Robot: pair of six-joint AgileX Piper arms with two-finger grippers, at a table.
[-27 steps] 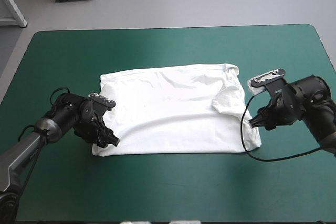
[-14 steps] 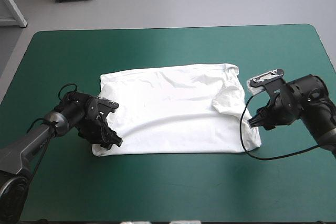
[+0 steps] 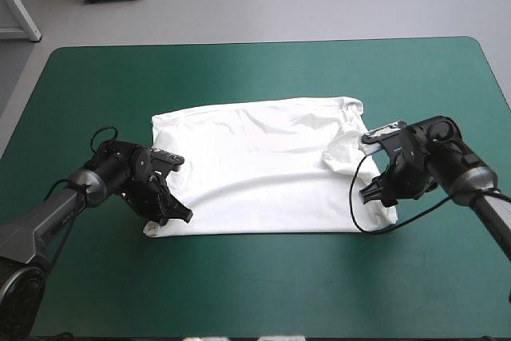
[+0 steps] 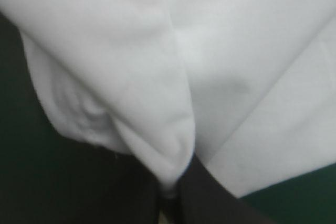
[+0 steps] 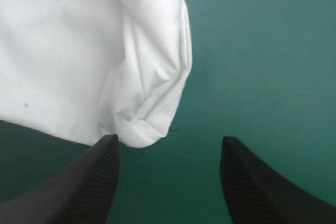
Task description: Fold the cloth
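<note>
Clearly, wrist views show left end effector (image 4: 170, 195) pinching the T-shirt (image 4: 236, 51) (overhead cannot), right end effector (image 5: 169, 139) spread.

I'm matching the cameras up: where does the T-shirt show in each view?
High view: T-shirt flat mid-table.
Left wrist view: fills most, pinched in the left end effector.
Right wrist view: a corner by one finger of the open right end effector.
Shared landmark: teal-green cover.

T-shirt (image 3: 263, 169) lies centred on the desk (image 3: 263, 293); left gripper (image 3: 179, 215) at its near left corner, right gripper (image 3: 368, 194) at its near right corner
</note>
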